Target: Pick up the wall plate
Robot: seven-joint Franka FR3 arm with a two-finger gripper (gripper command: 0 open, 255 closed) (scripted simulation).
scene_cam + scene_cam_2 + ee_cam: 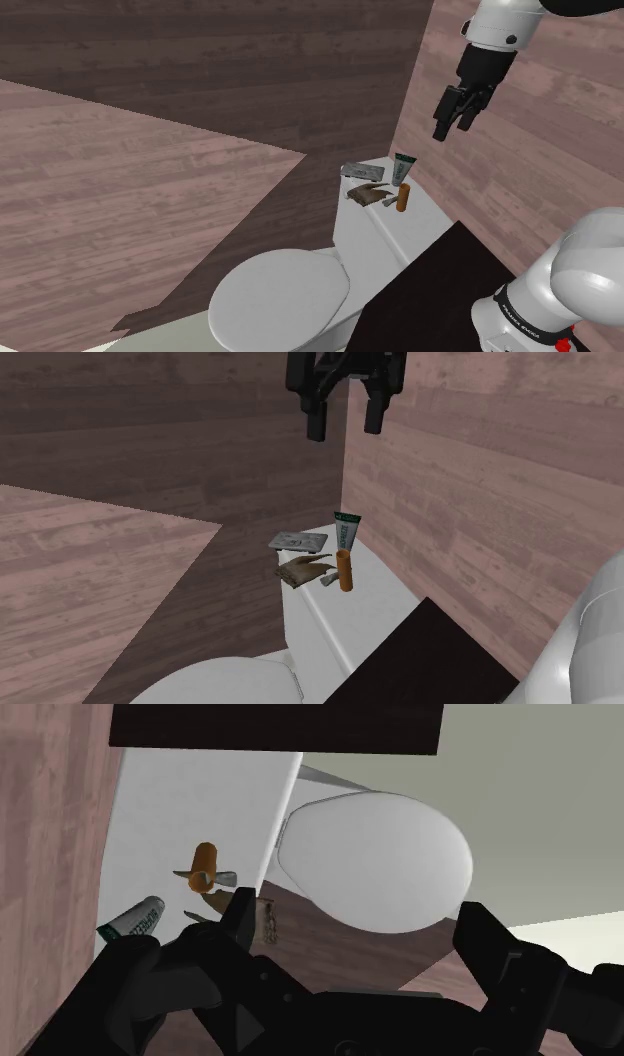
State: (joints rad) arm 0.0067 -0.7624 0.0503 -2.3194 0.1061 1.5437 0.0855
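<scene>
Jaws gape above wall plate (298, 539), tube (346, 530), bottle (345, 570).

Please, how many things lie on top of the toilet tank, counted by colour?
Grey: 1, the wall plate
Brown: 1, a crumpled piece
Orange: 1, a cylinder
White and green: 1, a tube
Total: 4; a small pale bit beside the cylinder is too small to tell apart.

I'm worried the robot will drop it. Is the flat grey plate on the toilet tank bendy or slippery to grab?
The wall plate looks thin and flat, so it is probably stiff and light. Lying flat on the smooth white tank lid, it may slide when nudged, and it gives little edge to pinch. It is unlikely to roll.
</scene>
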